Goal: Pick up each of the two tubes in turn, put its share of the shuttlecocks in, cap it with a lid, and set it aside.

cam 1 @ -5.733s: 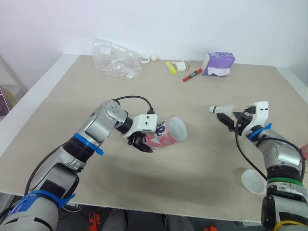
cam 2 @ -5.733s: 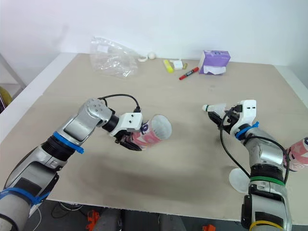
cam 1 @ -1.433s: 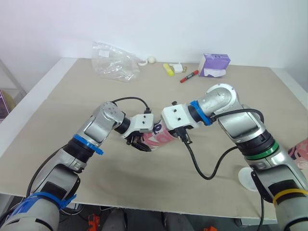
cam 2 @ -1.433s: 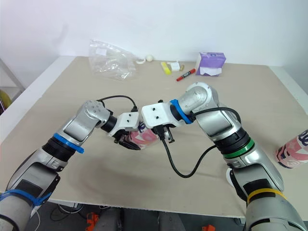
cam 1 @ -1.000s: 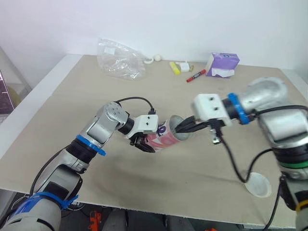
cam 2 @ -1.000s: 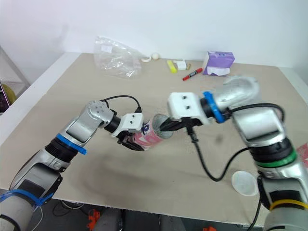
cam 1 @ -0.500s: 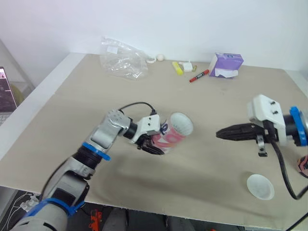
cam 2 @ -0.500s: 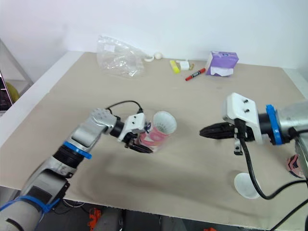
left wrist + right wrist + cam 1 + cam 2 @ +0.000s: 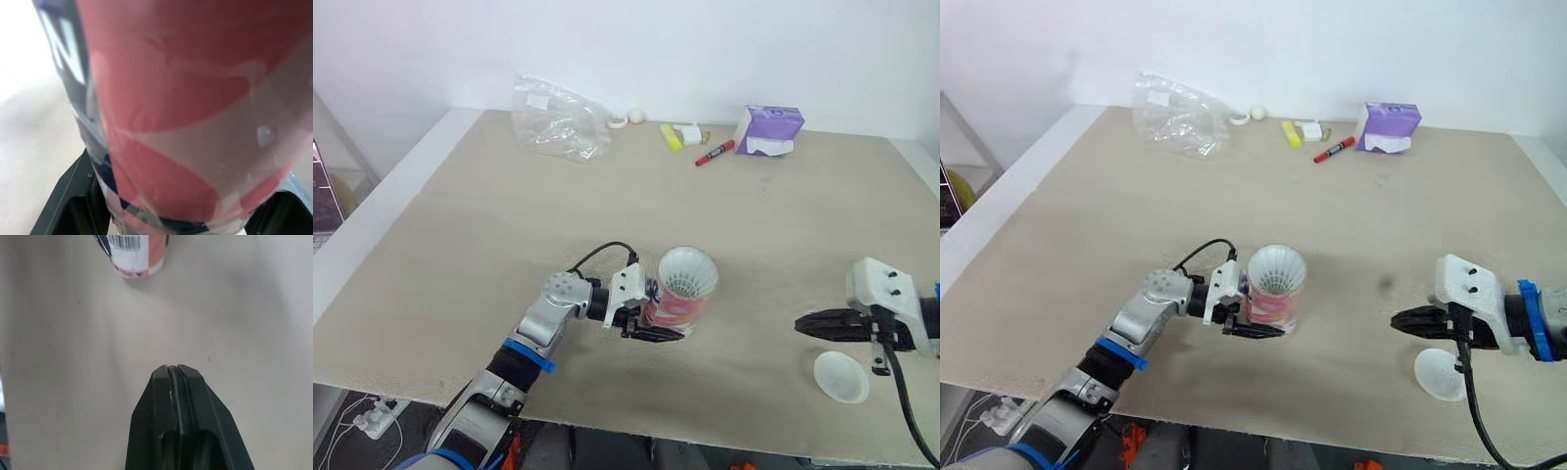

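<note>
A pink tube (image 9: 674,304) stands nearly upright just above the table (image 9: 489,235), its open top showing the white skirt of a shuttlecock (image 9: 688,273) inside. My left gripper (image 9: 658,318) is shut on the tube's lower part; in the left wrist view its black fingers (image 9: 68,196) flank the tube (image 9: 186,107). My right gripper (image 9: 800,324) is off to the right with nothing in it, pointing at the tube. Its fingers (image 9: 166,382) are pressed together in the right wrist view, with the tube's base (image 9: 132,254) ahead. A white lid (image 9: 840,377) lies just below the right gripper.
Along the far edge lie a clear plastic bag (image 9: 558,122), a small white ball (image 9: 636,117), a yellow object (image 9: 667,137), a red marker (image 9: 710,154) and a purple box (image 9: 769,130). The table's front edge runs just below the lid.
My right gripper pulled out of the tube's mouth and drew back to the right, above the lid. My left gripper turned the tube from lying tilted to nearly upright. The camera shifted.
</note>
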{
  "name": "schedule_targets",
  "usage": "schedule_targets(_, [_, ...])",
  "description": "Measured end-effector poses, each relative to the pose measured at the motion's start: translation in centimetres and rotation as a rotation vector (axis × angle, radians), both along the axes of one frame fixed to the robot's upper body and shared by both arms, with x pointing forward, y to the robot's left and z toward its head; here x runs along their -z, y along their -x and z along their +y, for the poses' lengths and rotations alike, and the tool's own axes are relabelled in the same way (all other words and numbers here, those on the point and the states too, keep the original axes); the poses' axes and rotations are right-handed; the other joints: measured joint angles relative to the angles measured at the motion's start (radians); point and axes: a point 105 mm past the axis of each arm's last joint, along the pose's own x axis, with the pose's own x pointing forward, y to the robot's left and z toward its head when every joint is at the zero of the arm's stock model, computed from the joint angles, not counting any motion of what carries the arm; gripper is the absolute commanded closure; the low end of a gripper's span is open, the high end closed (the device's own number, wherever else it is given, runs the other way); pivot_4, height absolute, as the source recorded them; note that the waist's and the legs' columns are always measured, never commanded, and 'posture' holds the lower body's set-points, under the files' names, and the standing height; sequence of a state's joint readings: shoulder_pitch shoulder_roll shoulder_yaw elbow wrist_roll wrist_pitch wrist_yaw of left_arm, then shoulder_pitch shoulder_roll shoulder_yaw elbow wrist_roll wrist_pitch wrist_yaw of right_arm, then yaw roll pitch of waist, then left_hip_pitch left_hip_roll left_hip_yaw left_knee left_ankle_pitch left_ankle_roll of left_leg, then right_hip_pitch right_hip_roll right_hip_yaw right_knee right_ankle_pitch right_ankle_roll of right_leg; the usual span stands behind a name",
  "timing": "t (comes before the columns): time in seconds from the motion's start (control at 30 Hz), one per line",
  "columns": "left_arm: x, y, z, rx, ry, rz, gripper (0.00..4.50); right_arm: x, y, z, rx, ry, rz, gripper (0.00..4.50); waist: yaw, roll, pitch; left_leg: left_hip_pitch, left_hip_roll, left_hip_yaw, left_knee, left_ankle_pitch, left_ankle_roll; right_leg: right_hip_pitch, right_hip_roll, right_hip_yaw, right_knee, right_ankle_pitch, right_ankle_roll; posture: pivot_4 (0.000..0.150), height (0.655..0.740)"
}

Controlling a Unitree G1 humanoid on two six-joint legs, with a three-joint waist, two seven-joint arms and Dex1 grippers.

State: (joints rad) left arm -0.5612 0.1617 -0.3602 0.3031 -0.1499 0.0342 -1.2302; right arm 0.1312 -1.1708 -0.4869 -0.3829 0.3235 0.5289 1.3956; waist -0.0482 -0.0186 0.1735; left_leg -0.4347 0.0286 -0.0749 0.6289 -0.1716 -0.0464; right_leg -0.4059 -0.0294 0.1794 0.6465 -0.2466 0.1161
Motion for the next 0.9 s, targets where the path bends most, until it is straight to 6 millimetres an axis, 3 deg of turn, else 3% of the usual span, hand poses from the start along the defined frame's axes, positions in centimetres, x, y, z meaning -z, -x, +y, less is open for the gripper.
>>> schedule_targets(0.07, [0.7, 0.5, 0.0, 0.013, 0.002, -0.033, 1.60, 1.6, 0.2, -3.3, 0.078, 0.081, 0.048, 2.62, 0.000, 0.000, 0.000, 0.000, 0.000, 0.001, 0.001, 0.000, 0.000, 0.000, -0.001, 0.000, 0.000, 0.000, 0.000, 0.150, 0.7400])
schedule_targets(0.2, [0.8, 0.7, -0.1, 0.025, 0.000, -0.047, 1.60, 2.4, 0.5, -5.0, 0.077, 0.141, 0.054, 1.20, 0.000, 0.000, 0.000, 0.001, 0.000, 0.001, 0.000, 0.000, 0.000, 0.001, -0.001, 0.000, 0.000, 0.000, 0.000, 0.150, 0.7400])
schedule_targets(0.23, [0.8, 0.7, -0.1, 0.025, 0.000, -0.046, 1.60, 2.5, 0.4, -5.4, 0.078, 0.155, 0.052, 0.59, 0.000, 0.000, 0.000, 0.001, 0.000, 0.001, 0.000, 0.000, 0.000, 0.001, -0.001, 0.000, 0.000, 0.000, 0.000, 0.150, 0.7400])
schedule_targets(0.27, [0.8, 0.7, -0.1, 0.025, -0.001, -0.045, 1.60, 2.5, 0.4, -5.8, 0.083, 0.166, 0.051, 0.29, -0.001, 0.000, 0.000, 0.001, 0.000, 0.001, 0.000, 0.000, 0.000, 0.001, -0.001, 0.000, 0.000, 0.000, 0.000, 0.150, 0.7400])
schedule_targets(0.4, [0.9, 0.4, -0.2, 0.022, -0.021, -0.012, 1.60, 3.1, 0.1, -6.7, 0.091, 0.191, 0.065, 0.29, -0.002, -0.001, 0.000, 0.003, 0.000, 0.001, 0.000, 0.000, 0.000, 0.003, -0.001, 0.000, 0.000, 0.000, 0.000, 0.150, 0.7400])
schedule_targets(0.9, [1.0, 0.3, -0.1, 0.029, -0.059, 0.042, 1.60, 4.6, -0.4, -6.3, 0.085, 0.181, 0.120, 0.29, -0.002, 0.000, 0.000, 0.005, 0.000, 0.001, 0.000, 0.000, 0.000, 0.004, -0.001, 0.000, 0.000, 0.000, 0.000, 0.150, 0.7400])
